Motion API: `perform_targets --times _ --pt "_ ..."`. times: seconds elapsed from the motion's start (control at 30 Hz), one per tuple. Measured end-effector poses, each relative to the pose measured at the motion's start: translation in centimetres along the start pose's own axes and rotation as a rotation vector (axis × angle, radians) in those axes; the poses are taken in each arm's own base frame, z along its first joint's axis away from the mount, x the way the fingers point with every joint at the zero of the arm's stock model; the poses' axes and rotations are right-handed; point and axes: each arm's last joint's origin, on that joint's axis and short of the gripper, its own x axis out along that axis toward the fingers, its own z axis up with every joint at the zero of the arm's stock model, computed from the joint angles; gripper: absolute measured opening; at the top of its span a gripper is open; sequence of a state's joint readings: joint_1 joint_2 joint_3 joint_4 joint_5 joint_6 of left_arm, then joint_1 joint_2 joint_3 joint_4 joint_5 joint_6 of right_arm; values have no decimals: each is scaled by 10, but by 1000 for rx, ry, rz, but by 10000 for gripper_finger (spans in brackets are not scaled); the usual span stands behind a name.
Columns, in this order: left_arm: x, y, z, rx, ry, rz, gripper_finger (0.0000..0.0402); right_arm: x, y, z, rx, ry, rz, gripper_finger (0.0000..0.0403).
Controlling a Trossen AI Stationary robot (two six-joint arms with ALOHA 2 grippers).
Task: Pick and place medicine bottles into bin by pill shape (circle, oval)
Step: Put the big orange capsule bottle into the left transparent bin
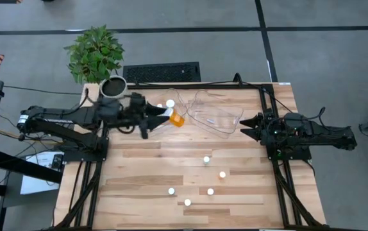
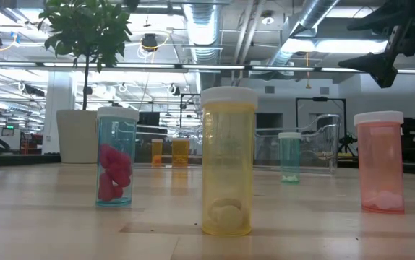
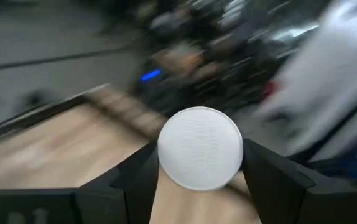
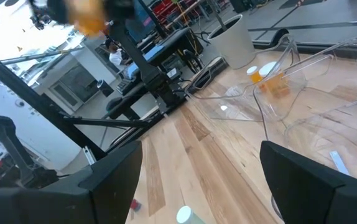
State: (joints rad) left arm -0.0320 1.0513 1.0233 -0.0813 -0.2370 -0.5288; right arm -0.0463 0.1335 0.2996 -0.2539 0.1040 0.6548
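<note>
Left pincer (image 1: 163,116): clamped on an orange bottle (image 1: 177,119), which we carry lifted beside the clear bins (image 1: 219,115), presumably to drop it in by pill shape. Right pincer (image 1: 245,125): fingers apart, empty, waiting at the bench (image 1: 139,167) edge. We count five capped bottles (image 1: 206,160) upright mid-bench, unsorted.

Potted plant (image 1: 97,54) on table's far-left corner, black mat (image 1: 161,72) beyond table's (image 1: 145,167) far edge.

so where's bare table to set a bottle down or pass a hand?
Free: the left side of the table, left of the five loose bottles; also the near-right corner. Crowded: the far edge, where the clear bins sit and the left gripper holds an orange bottle. The right gripper waits, jaws open, by the bins' right side.
</note>
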Motion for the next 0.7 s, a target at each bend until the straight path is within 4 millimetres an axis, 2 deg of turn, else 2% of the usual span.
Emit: perform_targets --times 0.13,0.37,0.57,0.7 --pt "-3 23 -19 47 158 295 203 0 0 0 0 0 0 333" --pt "-2 49 -41 187 334 605 203 0 0 0 0 1 -1 333" --pt "23 67 -61 364 478 730 203 0 0 0 7 0 -2 333" --pt "40 85 -75 392 573 808 203 0 0 0 17 1 -2 333"
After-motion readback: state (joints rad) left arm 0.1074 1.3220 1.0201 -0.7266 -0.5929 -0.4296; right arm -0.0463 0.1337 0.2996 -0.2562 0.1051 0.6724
